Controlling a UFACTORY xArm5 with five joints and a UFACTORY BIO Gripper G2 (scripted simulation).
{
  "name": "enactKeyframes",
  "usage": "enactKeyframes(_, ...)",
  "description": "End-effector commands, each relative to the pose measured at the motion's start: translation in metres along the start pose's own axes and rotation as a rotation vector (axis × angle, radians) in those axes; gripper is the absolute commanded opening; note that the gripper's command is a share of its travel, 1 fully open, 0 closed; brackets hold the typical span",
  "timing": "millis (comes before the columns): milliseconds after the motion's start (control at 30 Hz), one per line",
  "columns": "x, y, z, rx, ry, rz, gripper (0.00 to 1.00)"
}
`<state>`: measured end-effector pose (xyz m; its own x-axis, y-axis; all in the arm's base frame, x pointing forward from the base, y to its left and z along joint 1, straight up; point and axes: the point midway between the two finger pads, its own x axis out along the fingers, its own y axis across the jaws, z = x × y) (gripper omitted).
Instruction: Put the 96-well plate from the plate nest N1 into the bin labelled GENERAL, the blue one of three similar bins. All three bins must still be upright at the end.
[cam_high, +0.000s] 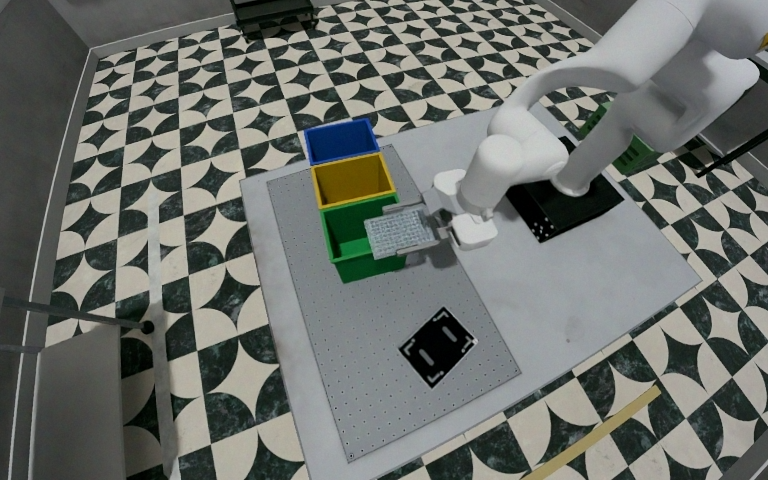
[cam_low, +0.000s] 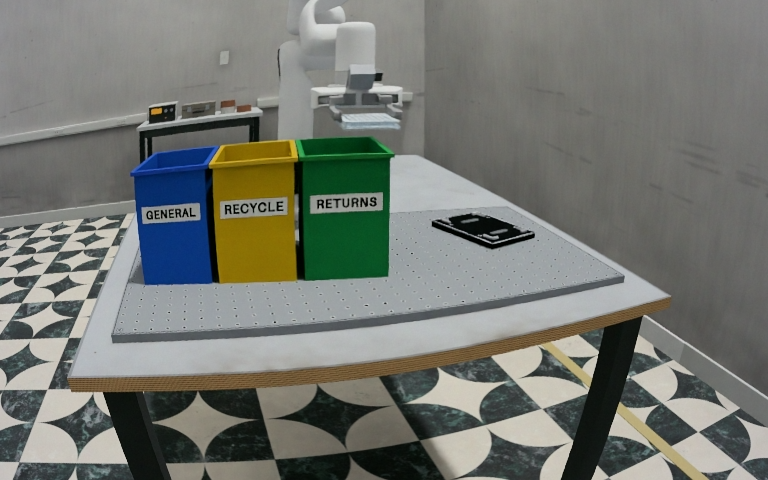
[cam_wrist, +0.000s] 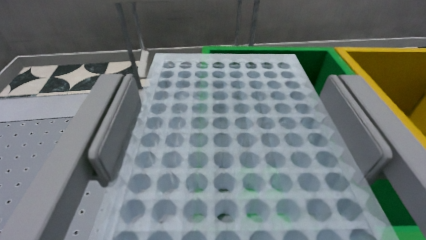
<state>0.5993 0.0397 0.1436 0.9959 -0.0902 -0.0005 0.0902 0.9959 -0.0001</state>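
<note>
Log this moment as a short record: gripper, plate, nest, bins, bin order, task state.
gripper: shut on the 96-well plate, BIO Gripper G2
plate: 96-well plate, held level above bin height
nest: black plate nest, without a plate
bins: all upright
bin order: GENERAL blue bin, RECYCLE yellow bin, RETURNS green bin
task state: plate not yet in GENERAL
</note>
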Motion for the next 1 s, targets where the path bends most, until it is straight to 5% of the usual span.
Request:
enactKeyframes(0,0.004,-0.014,0.001,0.001,-0.004,0.001,0.00)
enactKeyframes(967,0.019,-0.096,0.000,0.000,-0.004,0.001,0.00)
